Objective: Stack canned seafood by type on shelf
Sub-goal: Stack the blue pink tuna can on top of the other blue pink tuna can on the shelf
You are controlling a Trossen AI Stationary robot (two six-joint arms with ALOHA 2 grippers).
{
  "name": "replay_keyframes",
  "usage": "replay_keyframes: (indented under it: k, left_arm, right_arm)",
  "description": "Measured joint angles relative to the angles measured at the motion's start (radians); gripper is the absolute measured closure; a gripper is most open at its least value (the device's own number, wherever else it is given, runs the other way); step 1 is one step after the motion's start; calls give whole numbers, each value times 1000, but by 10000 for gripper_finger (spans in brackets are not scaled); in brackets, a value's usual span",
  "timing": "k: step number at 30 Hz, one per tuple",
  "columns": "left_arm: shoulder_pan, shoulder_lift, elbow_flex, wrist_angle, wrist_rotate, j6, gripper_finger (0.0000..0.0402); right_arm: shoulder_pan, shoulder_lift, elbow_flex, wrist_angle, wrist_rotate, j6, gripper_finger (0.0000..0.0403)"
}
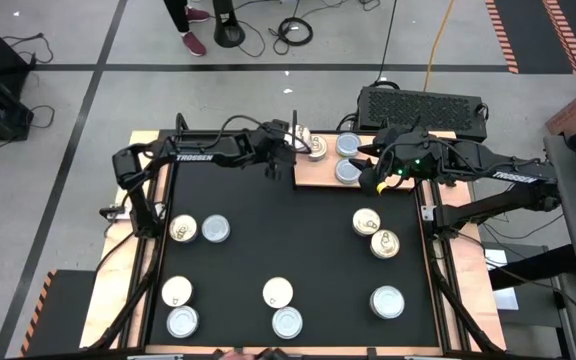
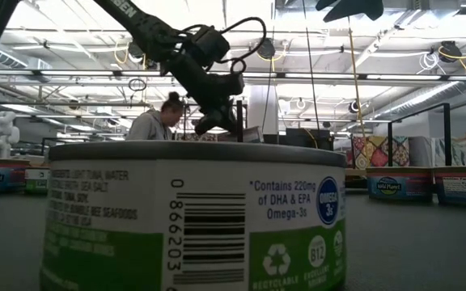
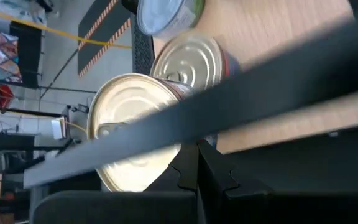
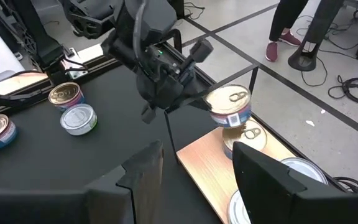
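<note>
Jaws of the left gripper (image 4: 188, 102) are pressing together, empty, their tips sitting against the side of the top gold tin (image 4: 230, 106), which is resting on a second gold tin (image 4: 244, 138) at the shelf's (image 1: 313, 177) left end. The right gripper (image 4: 197, 149) is hovering over the shelf's right half with its jaws apart and holding nothing, just beside two silver tins (image 1: 348, 158).

The gold stack is being squared up, by the look of it, with the closed tips nudging instead of gripping. Next, I judge, one arm is going to need a loose tin of matching type from the tabletop (image 1: 268, 250): the gold pair (image 1: 375, 233) in front of the shelf's right end is lying nearest.

The tins are short, round and metal, with ribbed pull-tab lids and glossy paper labels, so they are likely sliding easily. The shelf is a flat board of pale grained wood, and the tabletop is showing a matt black surface.
</note>
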Motion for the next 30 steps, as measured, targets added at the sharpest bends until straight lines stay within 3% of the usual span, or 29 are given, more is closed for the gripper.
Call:
replay_keyframes:
  k: [23, 30]
  left_arm:
    - [9, 36, 45, 42, 51, 50, 401]
    - [10, 36, 45, 43, 51, 51, 401]
  right_arm:
    - [-11, 19, 1, 29, 30, 0, 216]
    - [-117, 125, 1, 34, -10, -41, 219]
